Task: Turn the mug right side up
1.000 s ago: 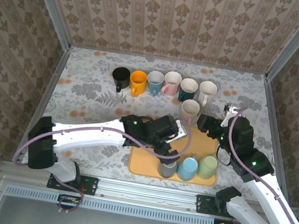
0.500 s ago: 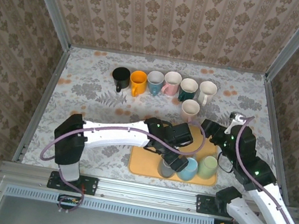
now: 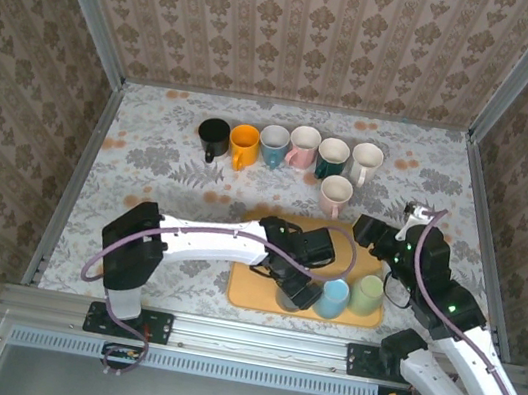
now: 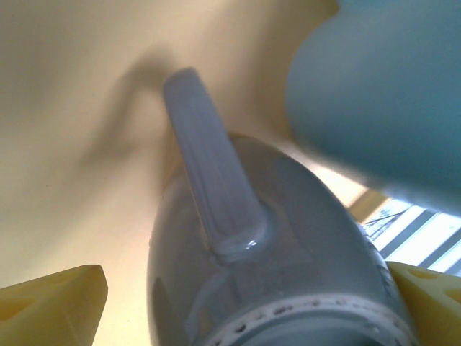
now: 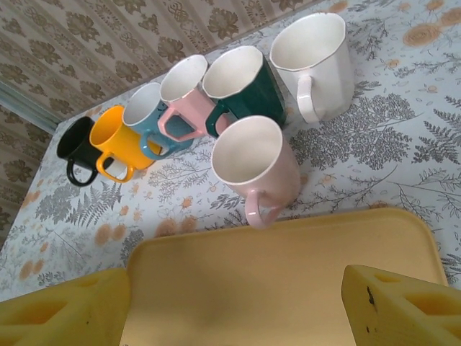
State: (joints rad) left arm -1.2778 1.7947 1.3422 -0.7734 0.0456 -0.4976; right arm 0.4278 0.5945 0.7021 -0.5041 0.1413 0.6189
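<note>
Left gripper (image 4: pixel 248 277) stood wide astride the grey mug (image 4: pixel 310 216), handle (image 4: pixel 209 166) at 12 o'clock. Glazed, stiff, probably slick and breakable: pinch its body. Right gripper (image 5: pixel 236 288) hung wide, empty.

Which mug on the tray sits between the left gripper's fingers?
The grey mug, leftmost on the tray; the blue mug and green mug beside it stand free.

No readable text, brand, number or sign — mugs (image 5: pixel 256 169) and tray (image 5: pixel 288 267) plain.

An upright pale pink mug (image 5: pixel 257 167) stands just beyond the yellow tray (image 5: pixel 281 281), six mugs (image 5: pixel 245 94) behind.
</note>
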